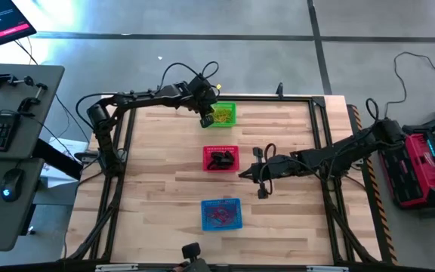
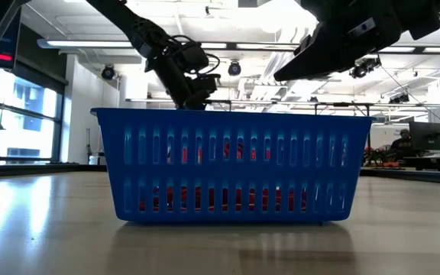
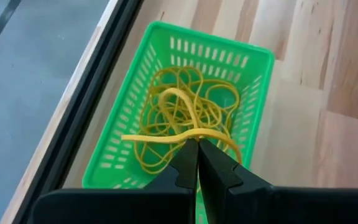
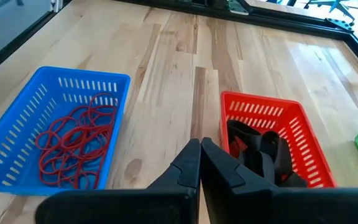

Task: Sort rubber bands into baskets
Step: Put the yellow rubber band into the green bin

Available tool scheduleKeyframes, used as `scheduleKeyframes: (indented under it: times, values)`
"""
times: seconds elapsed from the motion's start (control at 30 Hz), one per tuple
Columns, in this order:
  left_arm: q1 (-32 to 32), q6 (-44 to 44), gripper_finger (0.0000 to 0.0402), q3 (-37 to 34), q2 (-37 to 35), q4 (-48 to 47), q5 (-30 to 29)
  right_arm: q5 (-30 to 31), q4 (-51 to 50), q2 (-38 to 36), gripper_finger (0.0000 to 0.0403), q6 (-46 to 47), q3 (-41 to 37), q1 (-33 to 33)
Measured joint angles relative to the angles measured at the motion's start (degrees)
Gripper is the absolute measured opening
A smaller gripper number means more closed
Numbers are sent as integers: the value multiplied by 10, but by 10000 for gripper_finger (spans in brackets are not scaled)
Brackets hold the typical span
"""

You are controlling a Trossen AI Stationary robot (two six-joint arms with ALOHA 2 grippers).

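From above, 3 baskets are sitting in a line down the middle of the wooden table [image 1: 165, 189]: the green basket [image 1: 223, 114] at the far edge, the red basket [image 1: 220, 158] in the middle and the blue basket [image 1: 221, 214] nearest the front. The left gripper [image 1: 206, 119] is hanging over the green basket's left side. The right gripper [image 1: 243, 173] is reaching in just beside the red basket's right front corner.

At table height, the blue basket [image 2: 231, 164] is filling the middle of the view, with red rubber bands [image 2: 235, 200] showing through its slots. Both arms are hanging above it.

At the left wrist, the left gripper [image 3: 197, 147] is pinching a yellow rubber band [image 3: 166, 136] between closed fingertips, over the green basket [image 3: 123, 124], which is holding a tangle of yellow rubber bands [image 3: 185, 102].

At the right wrist, the right gripper [image 4: 201, 147] is closed with nothing in it, above bare wood between the blue basket [image 4: 17, 118] and the red basket [image 4: 303, 124]. Red rubber bands [image 4: 73, 149] are lying in the blue basket, and black rubber bands [image 4: 260, 152] are lying in the red one.
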Motion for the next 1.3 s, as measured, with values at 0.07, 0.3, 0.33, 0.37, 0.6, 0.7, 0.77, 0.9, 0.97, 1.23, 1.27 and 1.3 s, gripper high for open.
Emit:
scheduleKeyframes:
  times: [0.07,0.3,0.33,0.37,0.6,0.7,0.77,0.9,0.97,1.23,1.27,1.3]
  values:
    - [0,0,0,0,1,1,0,-9,1,0,0,-4,0,-5]
    - [9,0,0,18,44,-17,-9,-19,8,0,0,-18,0,-13]
    - [9,-2,0,25,54,-19,-16,-19,10,0,0,-19,0,-13]
    - [9,-5,0,32,64,-18,-24,-19,10,0,0,-20,0,-13]
    - [4,-2,0,70,100,-22,-28,-24,10,0,0,-16,0,-13]
    - [2,-1,1,71,101,-32,-29,-24,10,0,0,-15,0,-13]
    - [1,0,1,72,99,-41,-30,-25,9,0,0,-15,0,-13]
    - [-4,19,7,72,98,-78,-30,-25,7,0,0,-15,0,-13]
    - [-7,28,18,72,98,-99,-32,-25,6,0,0,-15,0,-13]
    - [-24,34,92,71,98,-99,-67,-25,5,0,0,-15,0,-13]
    - [-25,34,101,71,98,-95,-78,-25,5,0,0,-15,0,-13]
    - [-26,34,110,71,98,-92,-89,-25,5,0,0,-15,0,-13]
